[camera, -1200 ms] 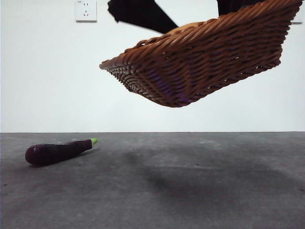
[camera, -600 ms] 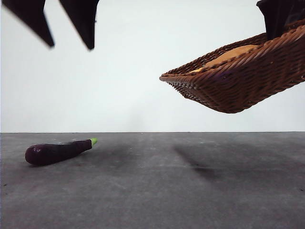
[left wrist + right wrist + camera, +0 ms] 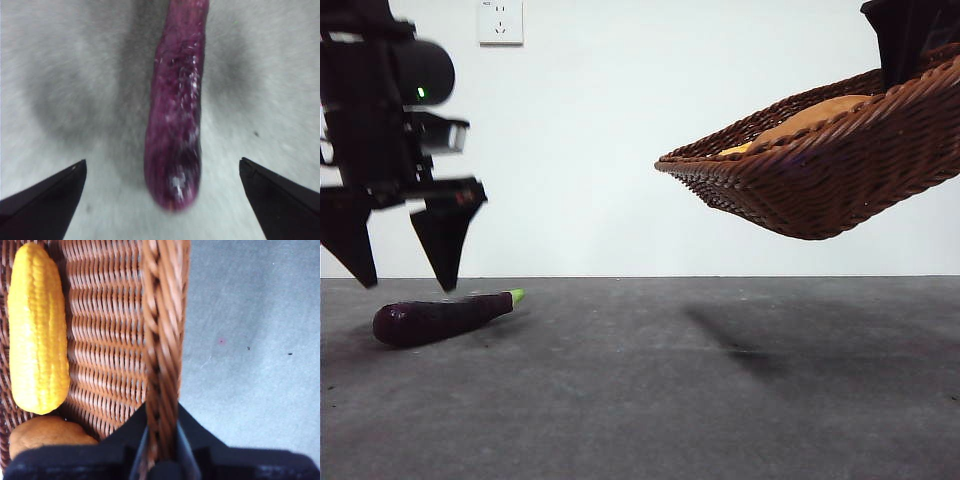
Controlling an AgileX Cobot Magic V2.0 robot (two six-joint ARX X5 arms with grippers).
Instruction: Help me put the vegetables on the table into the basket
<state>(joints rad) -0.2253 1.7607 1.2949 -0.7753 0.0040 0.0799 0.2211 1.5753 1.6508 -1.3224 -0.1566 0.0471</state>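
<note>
The dark purple eggplant (image 3: 440, 318) with a green stem lies on the grey table (image 3: 670, 400) at the left. My left gripper (image 3: 405, 285) hangs open just above its thick end, one jaw on each side; in the left wrist view the eggplant (image 3: 177, 115) lies between my open jaws (image 3: 162, 190). My right gripper (image 3: 161, 440) is shut on the braided rim of the wicker basket (image 3: 830, 170) and holds it tilted in the air at the upper right. The corn (image 3: 37, 330) and the potato (image 3: 45, 435) lie inside the basket (image 3: 115, 340).
A white wall with a socket (image 3: 500, 22) stands behind the table. The basket casts a shadow (image 3: 760, 350) on the table's right half.
My left gripper has come down from the top left to just above the eggplant. The basket has barely moved since half a second ago; before that it swung to the right.
</note>
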